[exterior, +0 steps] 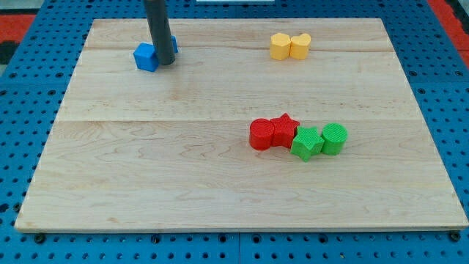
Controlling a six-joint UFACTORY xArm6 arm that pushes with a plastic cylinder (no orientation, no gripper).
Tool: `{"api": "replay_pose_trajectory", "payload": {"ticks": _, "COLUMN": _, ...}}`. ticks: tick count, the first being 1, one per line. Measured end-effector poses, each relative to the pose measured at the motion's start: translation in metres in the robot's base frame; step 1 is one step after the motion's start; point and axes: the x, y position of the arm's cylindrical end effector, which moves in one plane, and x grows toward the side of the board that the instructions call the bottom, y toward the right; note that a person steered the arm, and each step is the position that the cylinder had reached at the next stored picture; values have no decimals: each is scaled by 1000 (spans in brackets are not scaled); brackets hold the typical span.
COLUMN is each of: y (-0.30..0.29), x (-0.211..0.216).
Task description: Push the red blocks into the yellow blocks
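Claw state is not something you can read: the arm has none, only a dark rod, nothing to part or clamp. My tip (pixel 167 63) rests on the bench (pixel 110 183) at the view's top left, touching the right side of a blue block (pixel 146 56); a sliver of blue shows behind the rod too.

You find the red cylinder (pixel 261 135) and red star (pixel 283 129) touching each other, well away toward the view's right and bottom from my tip. The yellow blocks (pixel 290 46), two side by side with shapes hard to tell, sit near the top edge, almost straight above the reds. So the push should run toward the view's top, and my tip likely must first get below the reds. Watch the green star (pixel 306 142) touching the red star, with the green cylinder (pixel 334 138) beside it.
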Motion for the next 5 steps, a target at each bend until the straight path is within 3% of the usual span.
{"api": "replay_pose_trajectory", "payload": {"ticks": 1, "y": 44, "x": 88}}
{"api": "replay_pose_trajectory", "payload": {"ticks": 2, "y": 57, "x": 142}}
{"api": "replay_pose_trajectory", "payload": {"ticks": 3, "y": 75, "x": 167}}
{"api": "replay_pose_trajectory", "payload": {"ticks": 4, "y": 139, "x": 183}}
{"api": "replay_pose_trajectory", "payload": {"ticks": 5, "y": 182, "x": 165}}
